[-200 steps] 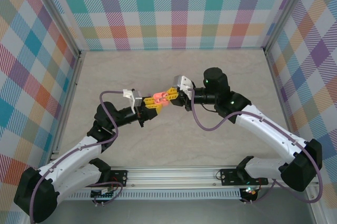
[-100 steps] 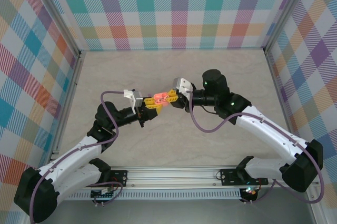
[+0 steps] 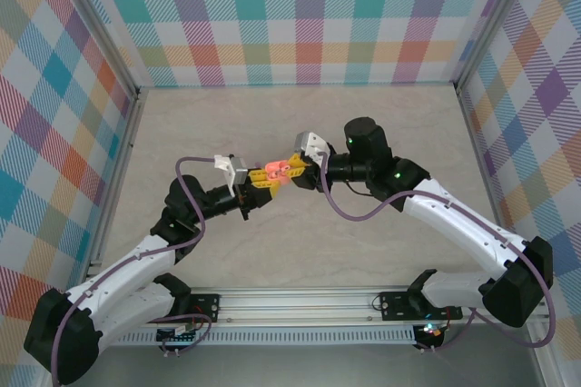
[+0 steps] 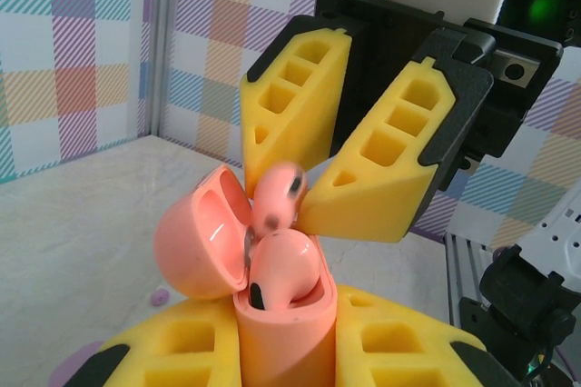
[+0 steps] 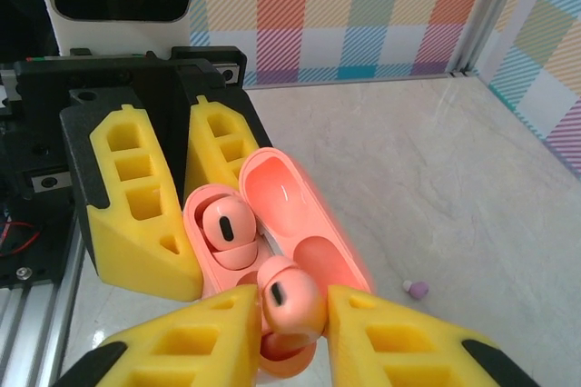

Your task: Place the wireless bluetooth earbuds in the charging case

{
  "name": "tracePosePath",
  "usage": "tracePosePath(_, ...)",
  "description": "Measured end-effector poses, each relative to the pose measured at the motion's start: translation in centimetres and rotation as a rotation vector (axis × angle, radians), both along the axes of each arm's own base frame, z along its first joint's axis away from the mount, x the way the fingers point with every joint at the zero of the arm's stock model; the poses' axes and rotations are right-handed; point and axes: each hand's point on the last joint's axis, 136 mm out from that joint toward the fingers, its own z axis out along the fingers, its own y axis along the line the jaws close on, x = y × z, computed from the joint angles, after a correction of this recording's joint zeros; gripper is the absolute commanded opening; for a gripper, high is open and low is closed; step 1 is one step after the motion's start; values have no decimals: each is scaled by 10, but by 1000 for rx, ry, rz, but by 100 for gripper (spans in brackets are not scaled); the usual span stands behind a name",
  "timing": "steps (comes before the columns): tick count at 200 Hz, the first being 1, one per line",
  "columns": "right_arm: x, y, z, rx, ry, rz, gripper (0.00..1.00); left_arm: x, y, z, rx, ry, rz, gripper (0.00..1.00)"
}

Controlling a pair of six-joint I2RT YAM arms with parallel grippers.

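Bright checked walls (image 3: 300, 14) fence in a pale, marbled table (image 3: 381, 124), and the two arms meet above its middle. The left jaws are pressed onto the base of the salmon charging case (image 4: 281, 342), holding it upright off the table with its lid (image 4: 204, 242) swung back, so the wells face the other arm. One salmon earbud (image 4: 286, 269) already sits in its well. The right jaws have just let go of the second salmon earbud (image 5: 289, 301) between their yellow tips, right over the open case and against the seated one; the left wrist view shows it blurred there. Holding the case in the air rather than flat probably gives the right arm a straight line into the empty well. I judge the grip released, so the earbud could tip or drop short. A lilac earbud (image 5: 418, 290) lies on the table, well apart.
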Motion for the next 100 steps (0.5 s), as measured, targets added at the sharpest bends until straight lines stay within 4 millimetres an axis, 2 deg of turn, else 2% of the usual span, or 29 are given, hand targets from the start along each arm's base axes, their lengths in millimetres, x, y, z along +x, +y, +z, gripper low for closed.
tracePosePath(34, -5, 1, -2, 1, 26, 17, 32, 1, 0, 0, -1, -1, 4, 0)
tracePosePath(100, -11, 2, -4, -1, 77, 28, 47, 2, 1, 2, -4, -6, 10, 0)
